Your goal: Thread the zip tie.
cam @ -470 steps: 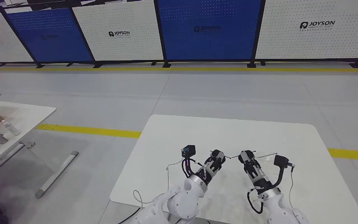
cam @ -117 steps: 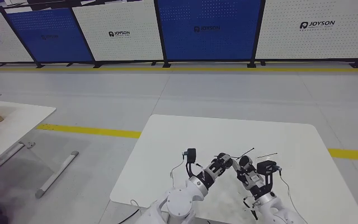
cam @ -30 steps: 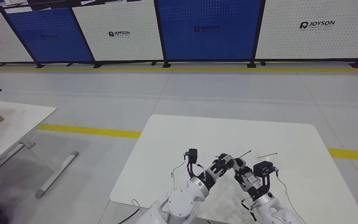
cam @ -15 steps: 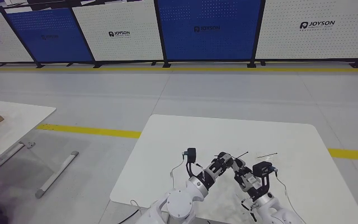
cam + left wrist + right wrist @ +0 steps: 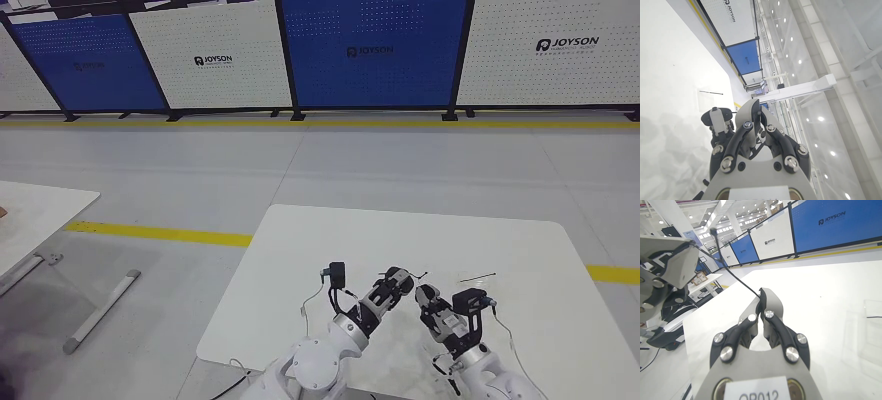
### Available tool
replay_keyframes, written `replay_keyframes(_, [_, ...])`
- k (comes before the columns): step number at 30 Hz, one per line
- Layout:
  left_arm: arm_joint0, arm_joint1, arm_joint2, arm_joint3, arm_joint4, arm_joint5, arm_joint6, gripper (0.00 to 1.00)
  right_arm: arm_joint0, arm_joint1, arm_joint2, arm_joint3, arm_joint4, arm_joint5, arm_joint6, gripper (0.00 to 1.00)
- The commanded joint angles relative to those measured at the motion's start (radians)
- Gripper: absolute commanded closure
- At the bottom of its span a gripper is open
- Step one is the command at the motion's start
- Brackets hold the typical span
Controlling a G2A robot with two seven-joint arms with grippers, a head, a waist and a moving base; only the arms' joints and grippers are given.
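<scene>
A thin black zip tie (image 5: 738,280) is stretched in the air between my two grippers above the white table (image 5: 340,240). My right gripper (image 5: 761,294) is shut on one end of the strap. From there the strap rises to its small square head (image 5: 712,230). A second thin strand runs from the strap to my left gripper (image 5: 689,243), whose fingers are closed on it. In the left wrist view my left gripper (image 5: 758,106) is shut. From above, the left gripper (image 5: 400,277) and right gripper (image 5: 424,293) sit close together over the middle of the table.
A spare black zip tie (image 5: 477,277) lies on the table beyond the right arm, on a clear flat tray (image 5: 865,330); the spare zip tie (image 5: 710,92) also shows from the left wrist. Open tabletop extends toward the far edge. Blue and white fence panels (image 5: 370,55) stand behind.
The left gripper has shifted slightly left, away from the right gripper. The tie's end sticking out beyond the grippers looks shorter than a second ago.
</scene>
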Motion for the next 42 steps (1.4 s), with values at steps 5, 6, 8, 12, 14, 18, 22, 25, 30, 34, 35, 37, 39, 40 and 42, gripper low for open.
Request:
replay_keyframes(5, [0.009,0.002,-0.002,-0.019,0.008,-0.005,0.001,1.0,0.007,-0.001,-0.008,0.013,0.001,0.0,0.0,1.0])
replay_keyframes(6, [0.01,0.002,-0.002,-0.022,0.01,-0.006,0.001,1.0,0.008,-0.001,-0.01,0.015,0.001,0.0,0.0,1.0])
replay_keyframes(8, [0.012,0.003,-0.001,-0.028,0.014,-0.007,0.0,1.0,0.012,-0.002,-0.013,0.02,0.002,0.0,-0.001,1.0])
replay_keyframes(12, [0.014,0.003,0.001,-0.033,0.018,-0.01,0.0,1.0,0.016,-0.003,-0.017,0.024,0.002,0.0,-0.002,1.0])
replay_keyframes(14, [0.014,0.003,0.002,-0.032,0.019,-0.01,0.0,1.0,0.017,-0.003,-0.019,0.024,0.007,0.0,-0.003,1.0])
replay_keyframes(18, [0.009,0.002,0.002,-0.018,0.015,-0.007,0.014,1.0,0.011,-0.001,-0.015,0.008,0.036,0.0,-0.019,0.0])
replay_keyframes(22, [0.011,0.001,-0.012,-0.012,-0.004,-0.014,0.04,1.0,-0.015,0.008,0.028,-0.031,0.086,0.0,-0.061,0.0])
replay_keyframes(25, [0.018,0.001,-0.031,-0.005,-0.021,-0.014,0.059,1.0,-0.045,0.017,0.074,-0.072,0.117,0.0,-0.102,0.0])
replay_keyframes(30, [0.021,0.001,-0.054,0.026,-0.059,-0.02,0.081,1.0,-0.101,0.032,0.164,-0.133,0.208,0.0,-0.16,0.0])
replay_keyframes(34, [0.028,0.001,-0.081,0.044,-0.096,-0.032,0.106,1.0,-0.143,0.044,0.244,-0.159,0.293,0.0,-0.203,0.0])
replay_keyframes(35, [0.03,0.001,-0.089,0.046,-0.106,-0.035,0.112,1.0,-0.15,0.046,0.258,-0.163,0.314,0.0,-0.211,0.0])
replay_keyframes(37, [0.035,0.001,-0.106,0.052,-0.119,-0.037,0.13,1.0,-0.166,0.051,0.287,-0.167,0.359,0.0,-0.221,0.0])
replay_keyframes(39, [0.037,0.0,-0.117,0.058,-0.126,-0.038,0.151,1.0,-0.178,0.054,0.31,-0.164,0.402,0.0,-0.236,0.0])
replay_keyframes(40, [0.038,0.0,-0.12,0.06,-0.135,-0.039,0.154,1.0,-0.183,0.055,0.32,-0.163,0.43,0.0,-0.243,0.0])
replay_keyframes(42, [0.038,0.0,-0.129,0.067,-0.122,-0.038,0.178,1.0,-0.196,0.058,0.345,-0.164,0.495,0.0,-0.264,0.0])
